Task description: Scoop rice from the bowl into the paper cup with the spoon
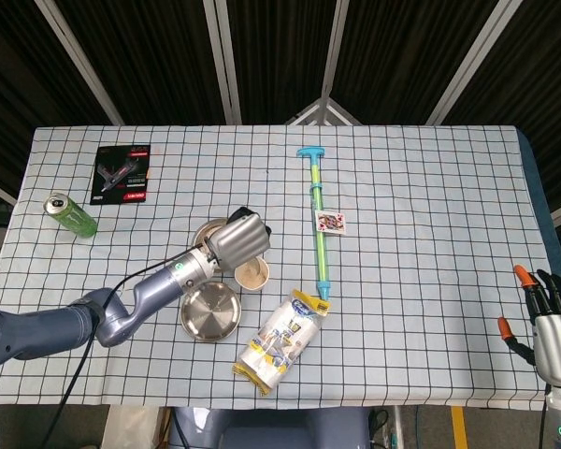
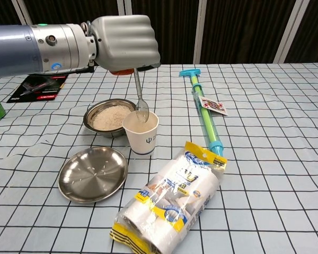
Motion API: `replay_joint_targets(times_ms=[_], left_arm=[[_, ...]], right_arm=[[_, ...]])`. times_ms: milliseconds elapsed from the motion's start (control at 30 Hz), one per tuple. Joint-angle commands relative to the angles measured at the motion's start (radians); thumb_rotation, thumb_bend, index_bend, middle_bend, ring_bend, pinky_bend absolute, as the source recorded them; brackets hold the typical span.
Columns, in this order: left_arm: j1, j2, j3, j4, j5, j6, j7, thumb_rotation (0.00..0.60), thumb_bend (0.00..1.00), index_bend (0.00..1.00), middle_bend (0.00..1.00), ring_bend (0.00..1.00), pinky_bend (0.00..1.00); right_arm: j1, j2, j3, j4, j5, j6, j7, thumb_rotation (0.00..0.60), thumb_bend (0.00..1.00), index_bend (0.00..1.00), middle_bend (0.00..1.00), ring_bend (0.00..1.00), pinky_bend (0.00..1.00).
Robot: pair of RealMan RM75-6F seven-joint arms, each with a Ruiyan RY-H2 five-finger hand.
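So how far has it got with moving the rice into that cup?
Some rice already lies in the paper cup. Right now the left hand holds the spoon nearly upright, its bowl tipped just over the cup's rim. The bowl beside it is still well filled with rice, so more scoops could follow. The right hand hangs idle at the table's edge.
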Motion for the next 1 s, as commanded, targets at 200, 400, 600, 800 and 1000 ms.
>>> replay_joint_targets(times_ms=[200,400,600,800,1000], left_arm=[[-0.001,0.007,0.016,0.055,0.113,-0.013,-0.027,0.6,0.62,0.56,1.0,1.0,1.0],[0.005,0.003,0.007,0.072,0.154,-0.01,-0.025,0.6,0.62,0.56,1.0,1.0,1.0],[0.023,-0.012,-0.015,0.098,0.192,0.024,-0.001,0.6,0.62,0.56,1.0,1.0,1.0],[0.04,-0.024,-0.032,0.119,0.228,0.062,0.063,0.6,0.62,0.56,1.0,1.0,1.0],[0.049,-0.026,-0.042,0.122,0.278,0.086,0.103,0.6,0.62,0.56,1.0,1.0,1.0]], right_arm=[[0.0,-0.001,0.0,0.001,-0.001,0.001,0.0,0.6,0.38,0.07,0.22,0.13,0.14],[-0.001,-0.001,0.0,0.001,-0.001,0.002,0.0,0.6,0.38,0.07,0.22,0.13,0.14],[-0.001,-0.001,0.0,0.001,0.0,0.001,0.0,0.6,0.38,0.07,0.22,0.13,0.14],[0.0,-0.001,0.0,0.001,-0.001,0.002,0.001,0.6,0.38,0.07,0.22,0.13,0.14],[0.0,-0.001,0.001,0.002,-0.001,0.002,0.001,0.6,0.38,0.07,0.22,0.13,0.14]])
